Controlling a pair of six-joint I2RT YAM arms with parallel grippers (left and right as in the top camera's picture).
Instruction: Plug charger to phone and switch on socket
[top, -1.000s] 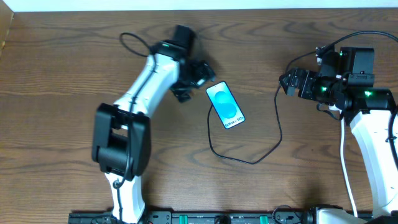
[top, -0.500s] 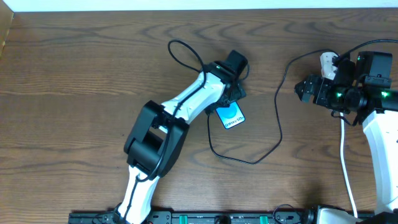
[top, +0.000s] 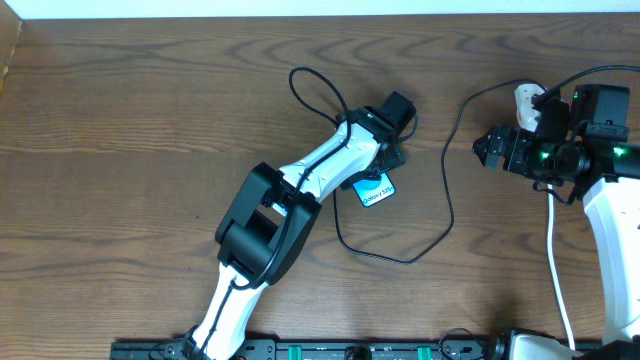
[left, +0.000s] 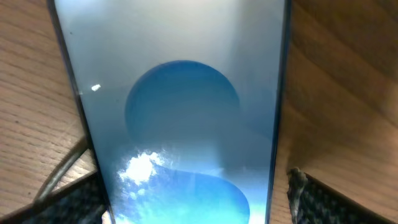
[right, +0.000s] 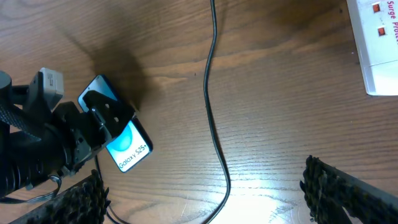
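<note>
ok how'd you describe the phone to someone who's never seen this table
On the wooden table, look near the middle, under the left gripper. The phone lies there: the only bright blue screen, dark "Galaxy S25+" text, beside a black cable.

L arm (top: 300, 185) lies diagonally from the near edge to the counter (top: 120, 120) centre. Its gripper (top: 385, 165) sits over the phone (top: 375, 192), blocking approach from the left. The black cable (right: 207, 68) runs down from the far-right side & loops just near-side of the phone. The socket (right: 376, 43) & R gripper (top: 487, 150) crowd the far-right corner. There is open wood at the far-left corner & the near edge towards the right.
</note>
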